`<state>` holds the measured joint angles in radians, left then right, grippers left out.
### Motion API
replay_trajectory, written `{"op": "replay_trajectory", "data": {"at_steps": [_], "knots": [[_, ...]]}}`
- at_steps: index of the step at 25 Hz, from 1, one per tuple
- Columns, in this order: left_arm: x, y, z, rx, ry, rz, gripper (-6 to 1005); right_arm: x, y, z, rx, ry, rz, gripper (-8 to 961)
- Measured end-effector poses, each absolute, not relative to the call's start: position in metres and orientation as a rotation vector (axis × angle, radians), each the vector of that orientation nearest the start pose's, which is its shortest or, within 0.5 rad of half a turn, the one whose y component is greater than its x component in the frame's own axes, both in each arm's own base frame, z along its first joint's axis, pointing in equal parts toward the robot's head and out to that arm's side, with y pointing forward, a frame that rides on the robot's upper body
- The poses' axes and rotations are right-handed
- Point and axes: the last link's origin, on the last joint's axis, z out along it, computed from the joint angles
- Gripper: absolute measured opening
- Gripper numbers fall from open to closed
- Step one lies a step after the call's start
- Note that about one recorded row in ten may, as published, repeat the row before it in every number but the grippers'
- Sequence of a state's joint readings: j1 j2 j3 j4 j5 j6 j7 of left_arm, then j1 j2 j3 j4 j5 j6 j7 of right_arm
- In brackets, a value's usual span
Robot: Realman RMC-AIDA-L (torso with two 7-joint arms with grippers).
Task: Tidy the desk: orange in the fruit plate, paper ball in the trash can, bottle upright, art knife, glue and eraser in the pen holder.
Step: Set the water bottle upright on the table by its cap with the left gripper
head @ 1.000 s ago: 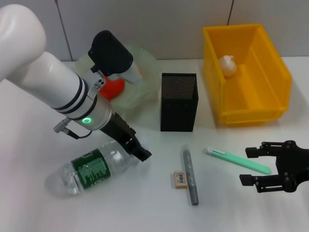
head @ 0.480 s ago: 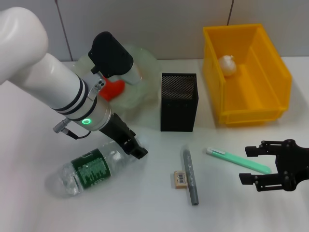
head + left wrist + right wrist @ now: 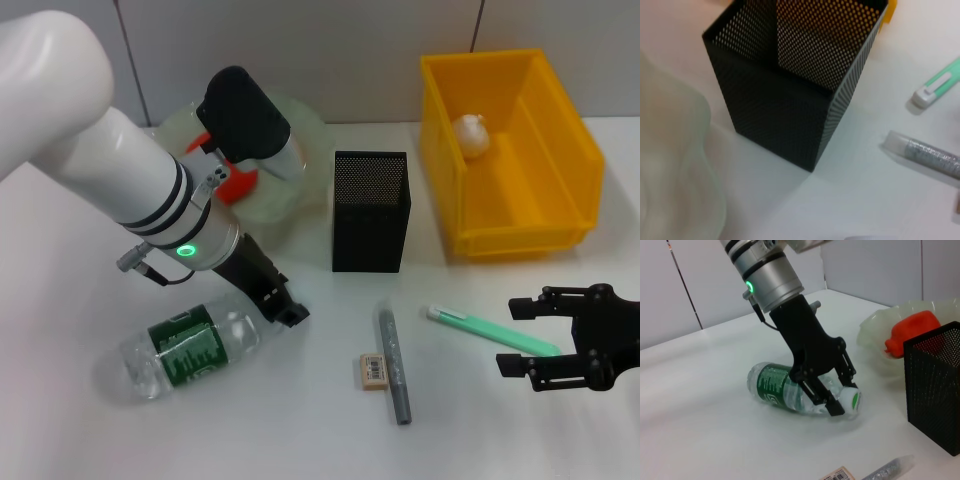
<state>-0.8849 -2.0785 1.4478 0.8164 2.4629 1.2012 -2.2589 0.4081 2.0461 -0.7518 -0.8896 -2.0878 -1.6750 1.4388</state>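
Clear plastic shows at the far left of the table, where the bottle lies on its side, green label up, cap pointing toward the middle. The left hand is down at the bottle's neck, its black fingers straddling the cap end; whether they actually pinch the neck I cannot tell. Behind that arm sits the fruit plate with the orange in it. Next comes the pen holder, upright. In front of it lie the eraser and, just beside it, a grey glittery glue stick, then the green art knife. Behind those stands the trash can, with the paper ball inside. At the far right the right hand hovers low with its fingers spread, near the knife's end.
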Motion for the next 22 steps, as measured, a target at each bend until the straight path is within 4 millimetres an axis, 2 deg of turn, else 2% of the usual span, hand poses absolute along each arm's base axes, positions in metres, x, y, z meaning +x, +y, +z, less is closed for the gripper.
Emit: {"op": "replay_trajectory", "data": {"at_steps": [4,5,6,10,12,13,17,18,22], "knots": [[-0.154,0.404,-0.059,-2.777,-0.554,0.425,449,0.286,0.303,0.037,-2.806,0.562,0.46,787],[-0.149,0.405,-0.049,-2.778,-0.572,0.382,449,0.286,0.303,0.037,-2.805,0.563,0.461,787],[-0.149,0.405,-0.049,-2.778,-0.572,0.382,449,0.286,0.303,0.038,-2.805,0.562,0.46,787],[-0.14,0.41,-0.022,-2.777,-0.613,0.271,449,0.286,0.303,0.038,-2.804,0.56,0.46,787],[-0.14,0.41,-0.022,-2.777,-0.613,0.271,448,0.286,0.304,0.038,-2.804,0.56,0.46,787],[-0.137,0.41,-0.009,-2.779,-0.62,0.228,448,0.286,0.304,0.038,-2.804,0.559,0.46,787],[-0.136,0.41,0.0,-2.777,-0.624,0.199,448,0.286,0.304,0.039,-2.804,0.557,0.461,787],[-0.135,0.41,0.009,-2.774,-0.635,0.173,448,0.286,0.304,0.039,-2.804,0.556,0.461,787],[-0.135,0.409,0.013,-2.772,-0.639,0.162,445,0.285,0.305,0.039,-2.805,0.552,0.461,788]]}}
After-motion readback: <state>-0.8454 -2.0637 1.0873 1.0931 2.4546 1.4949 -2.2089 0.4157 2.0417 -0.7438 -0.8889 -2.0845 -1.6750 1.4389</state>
